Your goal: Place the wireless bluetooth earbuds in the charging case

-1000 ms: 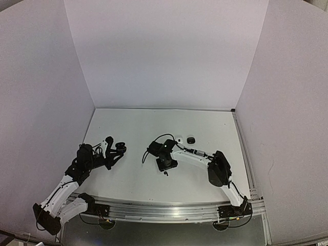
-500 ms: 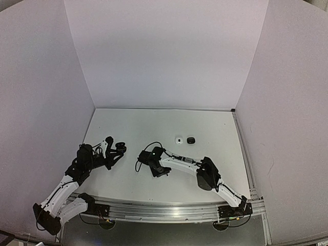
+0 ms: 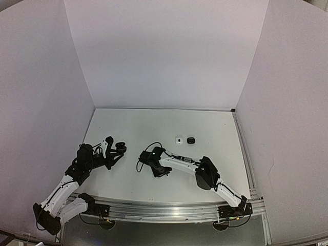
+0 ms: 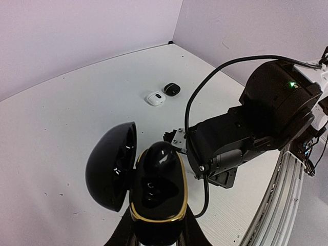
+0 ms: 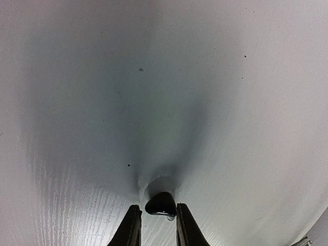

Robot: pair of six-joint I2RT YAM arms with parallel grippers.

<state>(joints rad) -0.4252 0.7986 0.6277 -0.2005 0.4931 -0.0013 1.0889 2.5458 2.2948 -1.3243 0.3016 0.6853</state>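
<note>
**A:** How far along is this, starting at the left of the frame?

**B:** The left tool (image 4: pixel 157 228) is clamped on the open black charging case (image 4: pixel 156 197) near its base. It holds the case clear of the worktop (image 3: pixel 154 123), with the lid (image 4: pixel 110 166) swung out to the left. So the case is ready to receive an earbud.

**A:** Is anything in it already?

**B:** I cannot tell. The inside is dark and glossy, and no stem or bud stands out clearly in the left wrist view.

**A:** And toward the centre?

**B:** The right tool (image 5: pixel 156 207) is low over the worktop, below and right of the case in the top view. Its jaws are narrow, one on either side of a black earbud (image 5: pixel 161 203). The earbud seems to touch the right-hand finger, with a sliver of light on the other side. I cannot tell whether it is gripped or only straddled, because its shadow lies right beside it on the worktop.

**A:** So the pick-up is the step in hand?

**B:** That is my reading. The grasp is about made, while the carry across to the case and the seating are not yet done.

**A:** Anything further right?

**B:** There are two small closed cases side by side, up and to the right of the right tool. One is a white case (image 3: pixel 179 140) and the other a black case (image 3: pixel 190 140), and neither is touched. I see no other earbuds, so most of the task appears to be left.
</note>
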